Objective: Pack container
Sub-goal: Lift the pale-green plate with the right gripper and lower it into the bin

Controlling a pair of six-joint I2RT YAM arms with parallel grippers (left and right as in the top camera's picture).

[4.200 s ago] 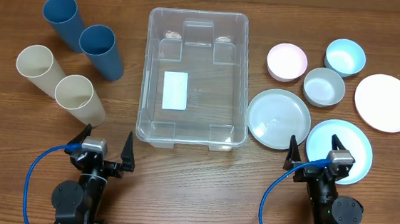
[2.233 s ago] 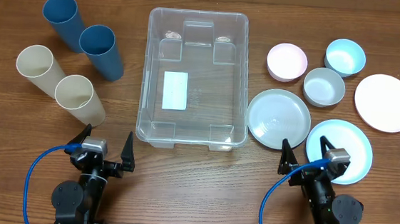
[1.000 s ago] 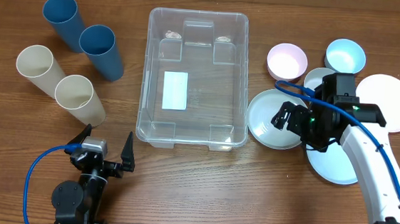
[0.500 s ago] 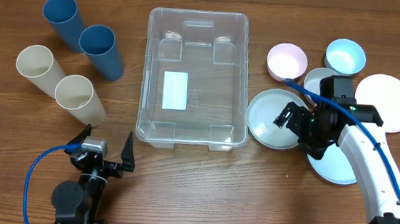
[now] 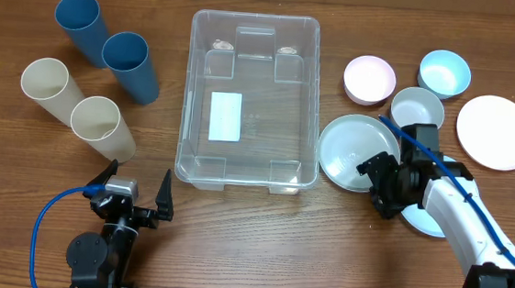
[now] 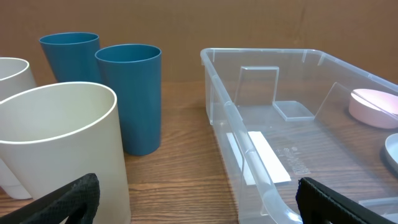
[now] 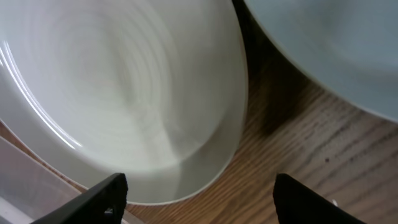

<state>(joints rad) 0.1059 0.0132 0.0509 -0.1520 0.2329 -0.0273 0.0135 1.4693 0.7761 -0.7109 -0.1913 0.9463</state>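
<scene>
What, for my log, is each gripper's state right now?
Left gripper: open, empty.
Right gripper: open above the pale plate's rim, holding nothing.

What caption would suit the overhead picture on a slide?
Right gripper, open, poised at the rim of the pale plate beside the empty clear container; left gripper rests open.

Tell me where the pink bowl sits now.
In the overhead view, the small round pink bowl sits right of the clear plastic container, near its far end, with the pale grey bowl at its right.
</scene>
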